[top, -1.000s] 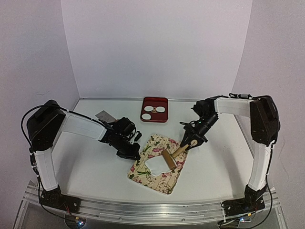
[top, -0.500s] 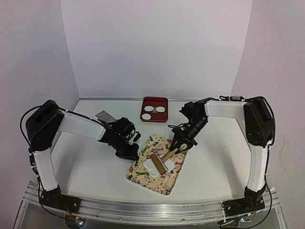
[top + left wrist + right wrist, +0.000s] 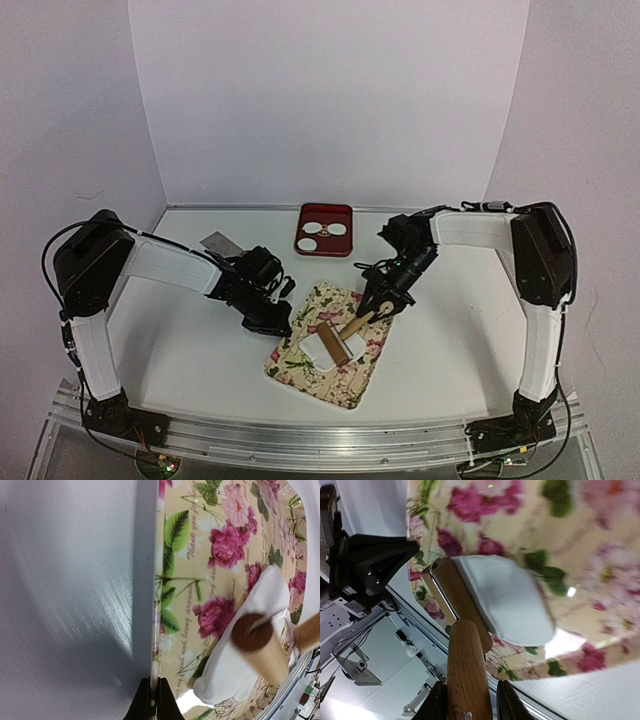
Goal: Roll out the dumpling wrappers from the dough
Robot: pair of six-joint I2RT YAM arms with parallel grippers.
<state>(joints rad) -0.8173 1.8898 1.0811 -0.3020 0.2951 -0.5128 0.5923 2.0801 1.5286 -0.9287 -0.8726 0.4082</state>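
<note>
The rolling pin (image 3: 338, 343) has been pushed left over the dough (image 3: 315, 346) in the middle of the floral mat (image 3: 340, 385), so it is being pressed flatter. The handle is pinched by the right gripper (image 3: 380, 303); the mat's left edge is pinched by the left gripper (image 3: 277, 323).

**Legible markings: cursive print on the floral mat (image 3: 220, 590)**
We read with certainty only the words "Thank you" (image 3: 197, 542), in dark cursive on the mat's beige ground beside a large green leaf, seen in the left wrist view. We note further cursive lines between the pink roses, too slanted and blurred for us to make out. In the top and right wrist views, the mat's print is too small or blurred to read.
</note>
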